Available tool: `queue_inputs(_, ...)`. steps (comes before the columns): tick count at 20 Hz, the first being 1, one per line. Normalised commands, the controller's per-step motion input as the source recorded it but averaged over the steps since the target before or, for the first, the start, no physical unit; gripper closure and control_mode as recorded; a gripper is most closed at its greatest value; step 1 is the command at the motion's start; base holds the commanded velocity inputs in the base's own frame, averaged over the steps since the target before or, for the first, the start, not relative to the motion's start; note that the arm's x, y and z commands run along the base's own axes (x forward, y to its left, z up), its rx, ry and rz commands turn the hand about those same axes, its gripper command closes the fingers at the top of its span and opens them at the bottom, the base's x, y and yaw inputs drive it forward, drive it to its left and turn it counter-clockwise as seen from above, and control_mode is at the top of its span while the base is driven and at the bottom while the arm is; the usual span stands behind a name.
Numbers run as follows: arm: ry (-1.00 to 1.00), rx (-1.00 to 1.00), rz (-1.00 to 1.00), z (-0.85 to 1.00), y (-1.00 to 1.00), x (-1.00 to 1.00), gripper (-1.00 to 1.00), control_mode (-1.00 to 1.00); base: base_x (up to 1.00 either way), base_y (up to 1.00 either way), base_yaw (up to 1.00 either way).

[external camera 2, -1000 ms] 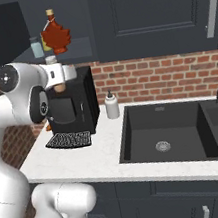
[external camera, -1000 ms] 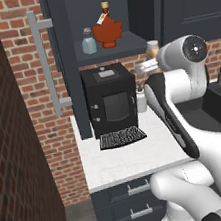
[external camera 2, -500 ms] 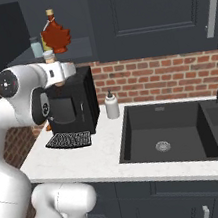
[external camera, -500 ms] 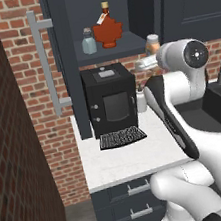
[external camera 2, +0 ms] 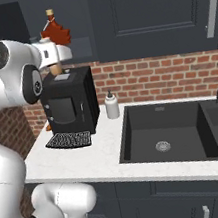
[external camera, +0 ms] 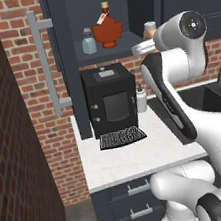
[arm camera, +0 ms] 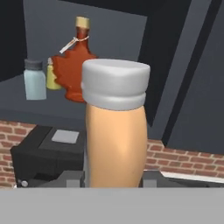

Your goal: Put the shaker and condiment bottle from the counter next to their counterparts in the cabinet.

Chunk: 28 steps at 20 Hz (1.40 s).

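In gripper [arm camera: 114, 177]: condiment bottle [arm camera: 115, 135]

Glossy white arm [external camera: 173, 92] — rounded segments, dark joint caps

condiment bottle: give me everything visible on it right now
The condiment bottle is a smooth orange-tan body, slightly tapered, plastic-looking, topped by a broad pale whitish cap. It stands upright in the gripper, whose jaws are closed on its lower body, raised in front of the open cabinet around shelf height. No label shows in the hand view. In the left base view it sits right of the red maple-leaf bottle, not yet on the shelf.
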Motion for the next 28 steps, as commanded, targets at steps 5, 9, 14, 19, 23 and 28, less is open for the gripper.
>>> queue_inputs(5,0.02,-0.05,0.00,-0.24,0.06,0.46,1.00,-1.00,0.00,0.00,0.00)
queue_inputs(9,0.00,0.00,0.00,-0.08,-0.04,0.64,1.00,-1.00,0.00,0.00,0.00)
queue_inputs(14,-0.01,0.02,0.00,0.00,-0.18,0.46,1.00,-1.00,0.00,0.00,0.00)
queue_inputs(19,0.00,0.01,0.00,0.00,-0.02,0.31,1.00,-1.00,0.00,0.00,0.00)
queue_inputs(23,0.00,0.03,-0.01,0.00,0.00,0.31,1.00,-1.00,0.00,0.00,0.00)
queue_inputs(28,0.00,0.06,-0.02,0.00,0.00,0.33,1.00,-1.00,0.00,0.00,0.00)
